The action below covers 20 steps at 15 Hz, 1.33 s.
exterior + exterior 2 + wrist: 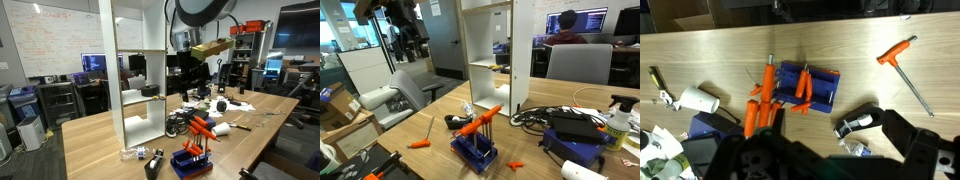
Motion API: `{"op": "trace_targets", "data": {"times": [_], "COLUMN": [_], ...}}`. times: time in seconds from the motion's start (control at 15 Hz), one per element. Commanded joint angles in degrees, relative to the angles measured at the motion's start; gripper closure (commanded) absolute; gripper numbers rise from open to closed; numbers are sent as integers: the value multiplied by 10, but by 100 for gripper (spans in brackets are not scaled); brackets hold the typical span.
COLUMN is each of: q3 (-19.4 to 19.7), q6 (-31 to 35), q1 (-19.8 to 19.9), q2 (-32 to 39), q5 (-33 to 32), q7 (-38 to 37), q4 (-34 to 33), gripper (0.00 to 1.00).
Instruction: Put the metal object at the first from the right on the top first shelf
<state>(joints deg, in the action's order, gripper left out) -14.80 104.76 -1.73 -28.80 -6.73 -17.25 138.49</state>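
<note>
Several orange-handled tools point(765, 98) stand in and lean on a blue tool holder point(808, 85) on the wooden table. They also show in both exterior views point(200, 128) point(480, 122). One orange T-handled tool point(902, 52) with a silver metal shaft lies apart on the table point(420, 145). The tall white shelving unit's top board point(488, 6) is bare as far as it shows. My gripper point(810, 140) hangs high above the table, open and empty, well away from the shelf point(183, 45).
Black cables and a power brick point(570, 125), a white bottle point(698, 98), and small loose parts point(140, 154) lie on the table. The middle shelf board holds a dark item point(150, 90). Office chairs point(380, 100) stand beside the table.
</note>
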Motion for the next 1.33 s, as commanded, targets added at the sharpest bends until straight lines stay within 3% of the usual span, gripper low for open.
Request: {"op": "trace_targets", "data": {"times": [0.0,0.33,0.73,1.27], "q3": [21,62,114,125], "q6": [10,40,136,246], "q1": [-11,-2,13,30], "q2": [-5,-19,-12,45], "q5": [1,19,41,26], "q7": [0,7,20,40], "q4": [5,23,69,117], "gripper": [0,0,0,0]}}
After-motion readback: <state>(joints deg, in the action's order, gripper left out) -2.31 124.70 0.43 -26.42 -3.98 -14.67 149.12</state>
